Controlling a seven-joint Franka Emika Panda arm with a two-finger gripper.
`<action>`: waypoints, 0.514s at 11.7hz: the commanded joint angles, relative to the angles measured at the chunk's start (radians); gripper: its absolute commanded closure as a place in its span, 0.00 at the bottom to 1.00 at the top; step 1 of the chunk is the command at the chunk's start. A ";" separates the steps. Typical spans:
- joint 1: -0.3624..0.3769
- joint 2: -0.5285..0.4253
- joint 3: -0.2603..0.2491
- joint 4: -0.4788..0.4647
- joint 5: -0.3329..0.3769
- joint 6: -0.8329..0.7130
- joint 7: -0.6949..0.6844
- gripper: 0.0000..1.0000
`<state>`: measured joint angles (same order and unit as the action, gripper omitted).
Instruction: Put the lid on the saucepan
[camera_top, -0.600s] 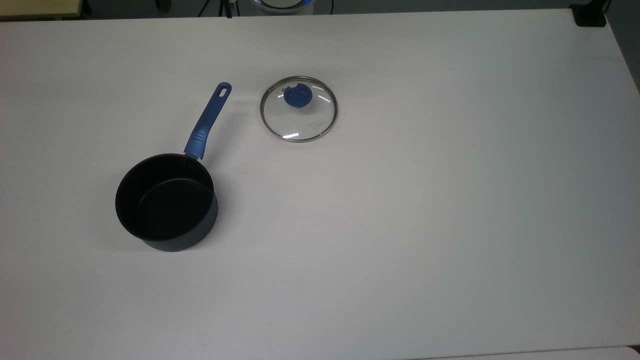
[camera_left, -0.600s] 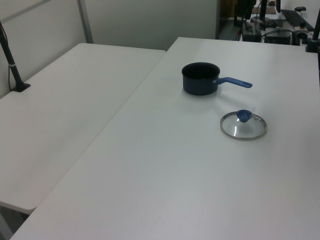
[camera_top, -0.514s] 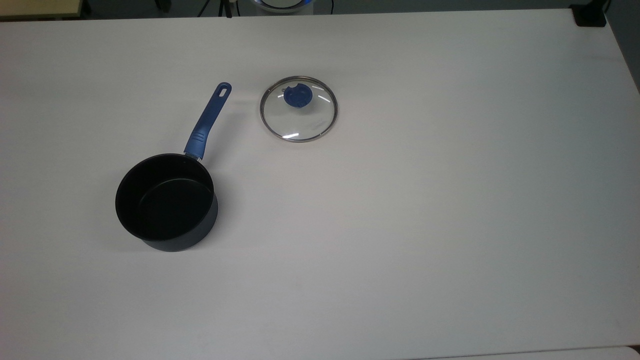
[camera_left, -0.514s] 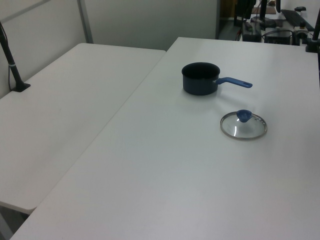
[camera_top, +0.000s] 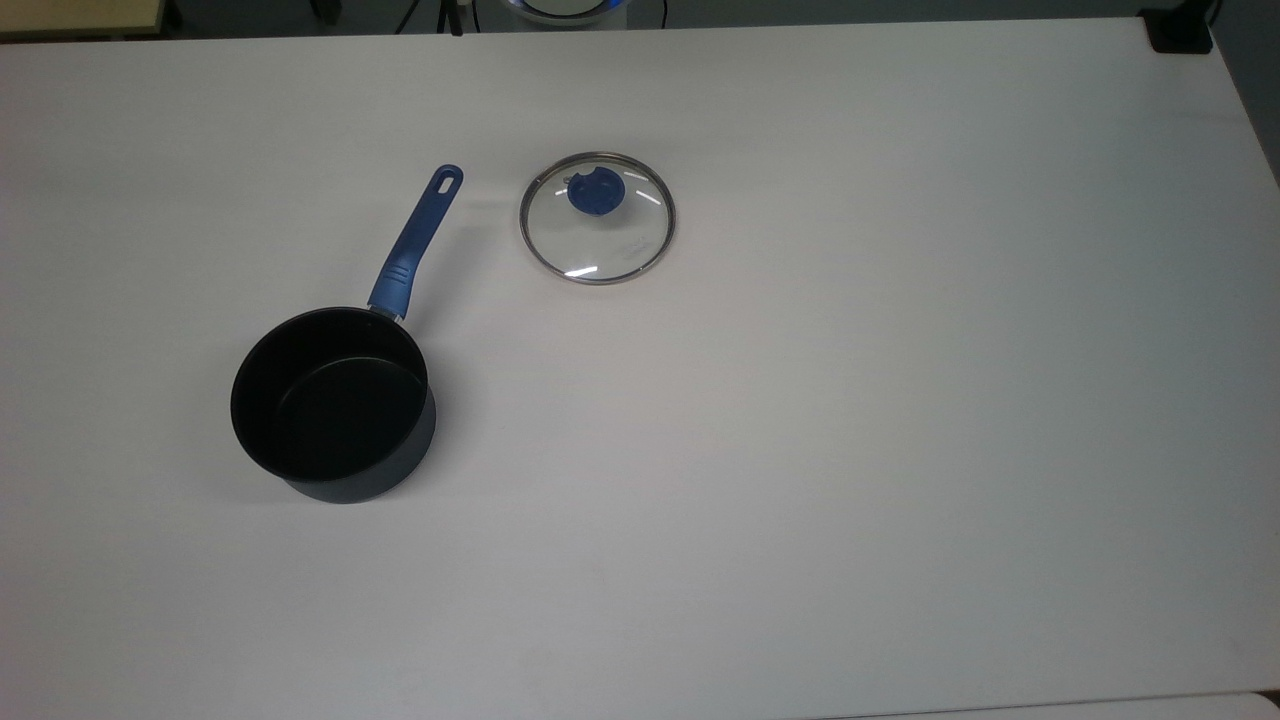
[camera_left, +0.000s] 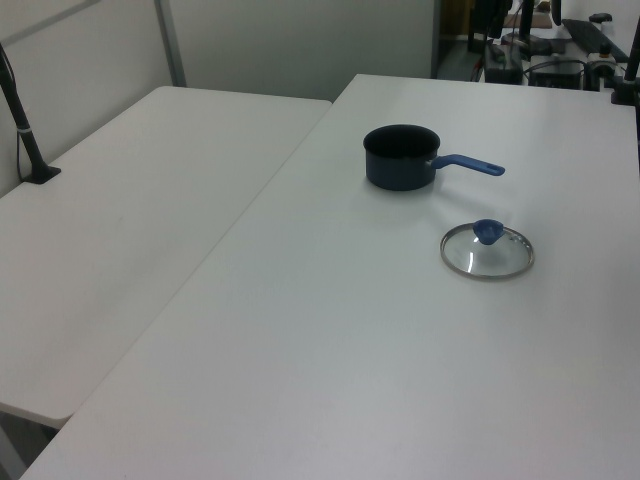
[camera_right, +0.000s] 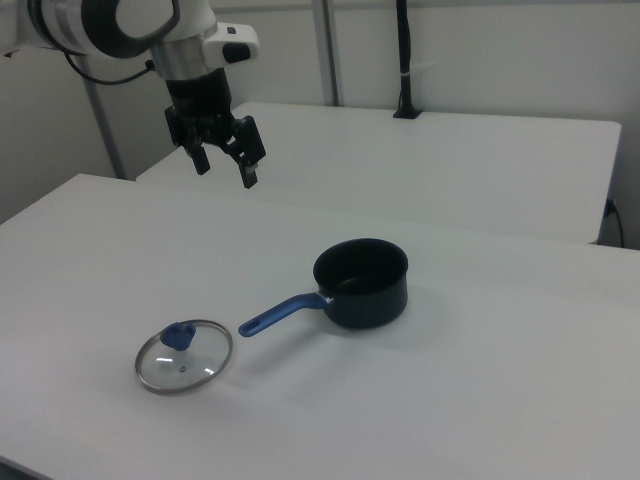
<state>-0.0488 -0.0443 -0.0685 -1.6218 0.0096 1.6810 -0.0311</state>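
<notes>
Change: nothing has moved since the earlier frames; in the top and left views the lid and the saucepan lie exactly where they lay.

Fingers: the black two-finger gripper (camera_right: 223, 161) on the white robot arm (camera_right: 120, 25) hangs high in the air with its fingers spread wide, holding nothing.

Lid: the round clear glass lid with a metal rim and a blue knob (camera_right: 184, 356) (camera_top: 597, 218) (camera_left: 487, 250) lies flat, knob up, on the white desk (camera_right: 480, 400), well apart from the gripper. In the right view it sits far below the fingers and slightly toward the right view's left, near the desk's front edge.

Saucepan: the small dark navy-black saucepan with a long blue handle (camera_right: 362, 283) (camera_top: 333, 402) (camera_left: 402, 156) stands upright and open nearer the middle of the desk, to the right view's right of the lid. Its handle points toward the lid, the eyelet end just beside the rim but not touching.

Deciding relation: the knob is the part to take, and it lies almost straight down from the open fingers, so the coming move looks like a long descent with a small sideways correction.

Task state: not yet begun; the lid is untouched.
</notes>
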 joint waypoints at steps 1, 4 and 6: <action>0.015 0.009 -0.016 0.019 0.020 0.002 0.010 0.00; 0.010 0.003 -0.016 0.013 0.018 -0.006 0.008 0.00; 0.010 0.003 -0.016 -0.016 -0.002 -0.046 -0.162 0.00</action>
<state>-0.0489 -0.0441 -0.0700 -1.6230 0.0096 1.6782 -0.0338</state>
